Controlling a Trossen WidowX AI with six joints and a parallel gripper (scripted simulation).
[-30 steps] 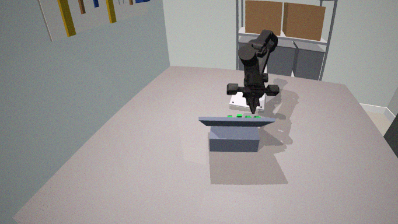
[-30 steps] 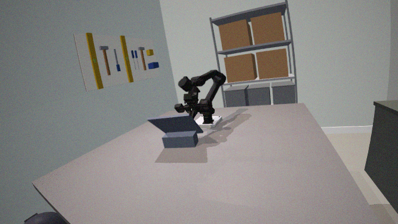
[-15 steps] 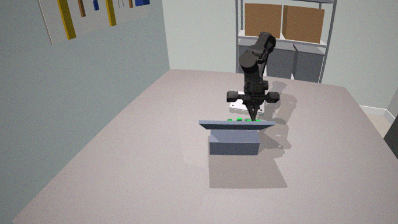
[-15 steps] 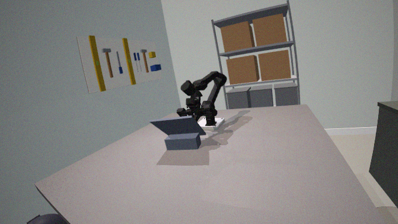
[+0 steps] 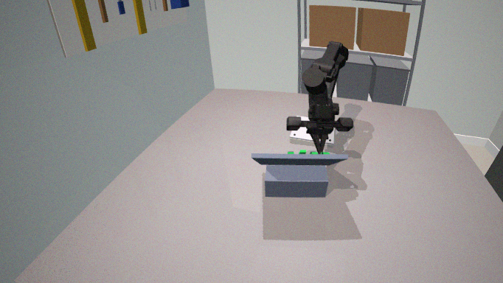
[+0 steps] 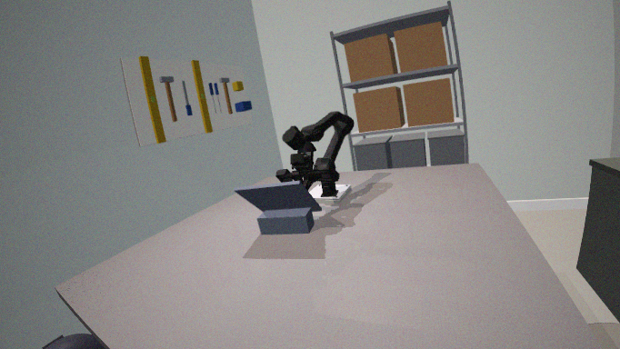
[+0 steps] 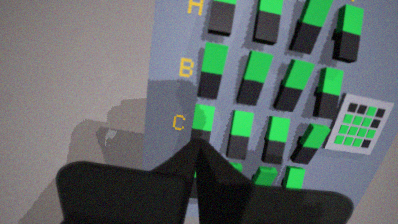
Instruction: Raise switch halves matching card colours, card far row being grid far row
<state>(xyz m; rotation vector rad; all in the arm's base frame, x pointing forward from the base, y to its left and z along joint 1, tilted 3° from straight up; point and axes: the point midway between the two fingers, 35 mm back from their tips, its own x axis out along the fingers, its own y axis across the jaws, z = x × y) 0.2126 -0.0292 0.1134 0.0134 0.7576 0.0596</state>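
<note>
Viewing the wrist frame, we see the matte black gripper (image 7: 199, 150), fingers pressed together into a wedge holding nothing, over blocky green-and-grey switches (image 7: 260, 75) on the slate panel (image 7: 165, 100).

Matt grey panel (image 7: 165, 70), glossy plastic-looking switches (image 7: 257, 75), matt black pincer (image 7: 199, 150).

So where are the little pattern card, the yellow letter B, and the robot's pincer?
card (image 7: 361, 124), wrist view, middle of its grid of squares
letter B (image 7: 186, 67), wrist view, centre of the letter
gripper (image 7: 200, 150), wrist view, where the shut fingertips meet
</note>
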